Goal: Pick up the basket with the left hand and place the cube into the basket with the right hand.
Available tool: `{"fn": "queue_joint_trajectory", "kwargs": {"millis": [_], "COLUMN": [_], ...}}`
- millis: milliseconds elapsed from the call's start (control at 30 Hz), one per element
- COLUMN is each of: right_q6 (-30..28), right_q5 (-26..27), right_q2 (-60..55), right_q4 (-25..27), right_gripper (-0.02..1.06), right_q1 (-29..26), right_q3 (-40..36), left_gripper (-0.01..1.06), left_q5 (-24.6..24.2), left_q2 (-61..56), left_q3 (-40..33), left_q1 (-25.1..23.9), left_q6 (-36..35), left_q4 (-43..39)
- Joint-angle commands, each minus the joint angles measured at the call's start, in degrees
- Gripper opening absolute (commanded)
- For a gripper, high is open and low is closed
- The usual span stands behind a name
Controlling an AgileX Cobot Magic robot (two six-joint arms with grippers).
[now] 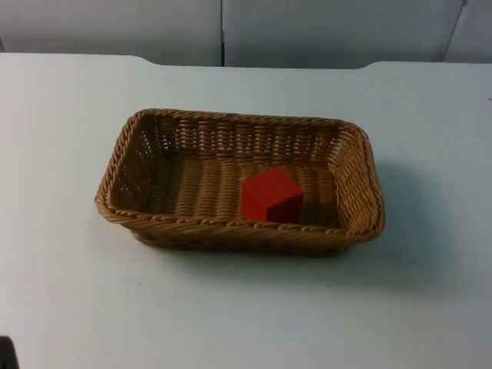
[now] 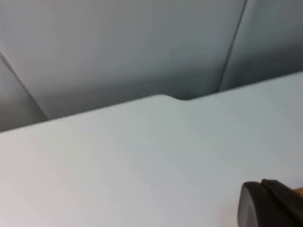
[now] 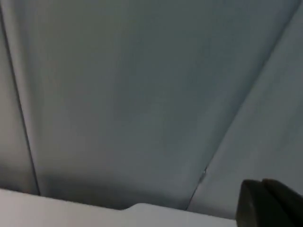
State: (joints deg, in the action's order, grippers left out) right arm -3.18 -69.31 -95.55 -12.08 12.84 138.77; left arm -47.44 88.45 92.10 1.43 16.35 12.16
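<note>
A brown wicker basket [image 1: 123, 181] stands on the white table near its middle in the top view. A red cube [image 1: 270, 195] lies inside it, on the basket floor right of centre, with one corner pointing forward. Nothing touches the basket or the cube. My left gripper [image 2: 272, 203] hangs low over bare white table and faces the grey partition; a sliver of wicker colour shows just beside it. My right gripper [image 3: 270, 201] is raised and points at the grey partition wall above the table's far edge. Both arms wait away from the basket.
The white table [image 1: 69, 307] lies bare all round the basket. The grey partition wall [image 1: 307, 31] closes off the far edge, which has a shallow recess in its middle. A small dark object [image 1: 6, 354] sits at the near left corner.
</note>
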Motion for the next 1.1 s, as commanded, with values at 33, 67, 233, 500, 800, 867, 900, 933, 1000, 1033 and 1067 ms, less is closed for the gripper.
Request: {"fn": "queue_joint_trajectory", "kwargs": {"millis": [33,67,233,500,800,867,900,933,1000,1033,1067], "right_q6": [4.0,4.7,9.6,17.3,7.9,6.2,5.5,5.2,3.6,3.6,3.2], "right_q5": [-0.7,-0.7,-0.4,16.2,11.9,10.8,9.6,8.6,5.8,5.8,5.3], "right_q2": [9.6,13.2,29.9,60.4,91.5,93.4,95.4,95.5,95.5,95.5,95.5], "right_q4": [-2.2,-3.0,-6.2,-7.2,6.3,7.3,8.1,8.2,8.4,8.4,8.7], "right_gripper": [0.01,0.01,0.01,0.01,0.01,0.01,0.01,0.01,0.01,0.01,0.01], "right_q1": [-0.2,-0.2,-0.2,-0.2,-0.2,-0.2,-0.2,-0.2,0.0,0.0,0.1], "right_q3": [-7.4,-11.1,-35.5,-80.5,-101.4,-102.7,-104.0,-105.2,-107.1,-107.1,-108.1], "left_gripper": [0.0,0.0,0.0,0.0,0.0,0.0,0.0,0.0,0.0,0.0,0.0], "left_q5": [-0.3,0.4,0.8,-1.0,-8.6,-9.4,-10.1,-10.8,-12.2,-12.2,-14.1], "left_q2": [-10.6,-17.7,-35.6,-58.4,-80.9,-82.8,-85.0,-87.0,-88.4,-88.4,-88.4], "left_q3": [-4.3,-8.6,-20.4,-37.0,-52.8,-54.2,-55.3,-56.4,-57.9,-57.9,-58.0], "left_q1": [0.1,0.1,0.1,0.1,0.1,0.1,0.1,0.1,0.1,0.1,0.1], "left_q6": [-3.2,-3.6,-3.7,-6.2,-6.3,-6.3,-6.3,-6.3,-6.3,-6.3,-6.3], "left_q4": [-5.6,-6.8,-6.3,-5.6,-2.2,-2.2,-2.2,-2.2,-2.2,-2.2,-2.6]}}
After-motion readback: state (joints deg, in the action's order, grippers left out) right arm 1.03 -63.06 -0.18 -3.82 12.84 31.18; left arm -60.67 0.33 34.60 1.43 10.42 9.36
